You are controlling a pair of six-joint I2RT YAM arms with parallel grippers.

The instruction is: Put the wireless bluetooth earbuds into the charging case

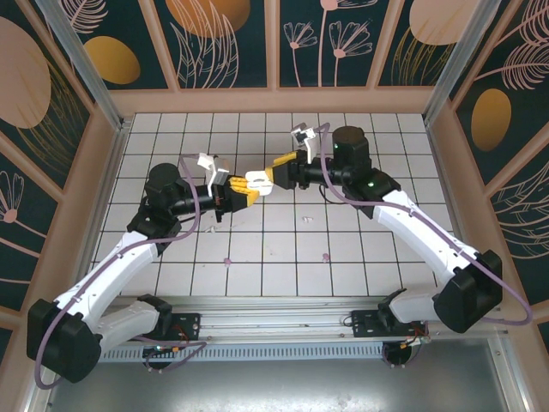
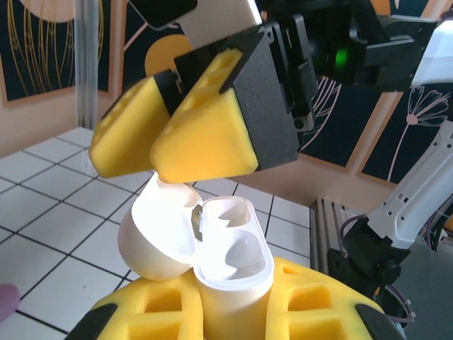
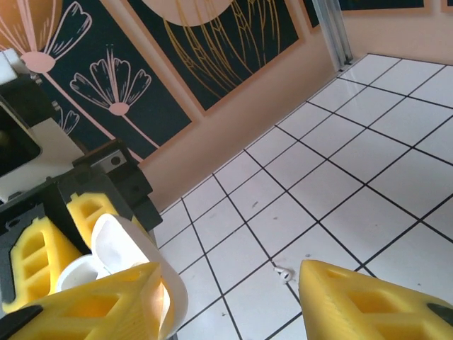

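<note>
L end effector [image 1: 250, 190] gripping, R end effector [image 1: 273, 174] spread wide, arms angled inward

1. Robot arms: two, the left arm [image 1: 120, 257] and the right arm [image 1: 420, 227].
2. Grippers: two, the left gripper [image 1: 243, 194] and the right gripper [image 1: 273, 172].
3. Yellow fingers [image 2: 205, 134]: four, two on each gripper.
4. Charging case [image 2: 233, 273]: one, white, with one lid [image 2: 152, 241] and two wells [image 2: 244, 248].
5. Earbuds [image 3: 283, 273]: two small white pieces loose on the table [image 1: 171, 137], at about 4 o'clock and 8 o'clock from the case in the top view.
6. Pink specks [image 1: 227, 260]: two on the tiles, at about 7 o'clock and 5 o'clock from the case.
</note>
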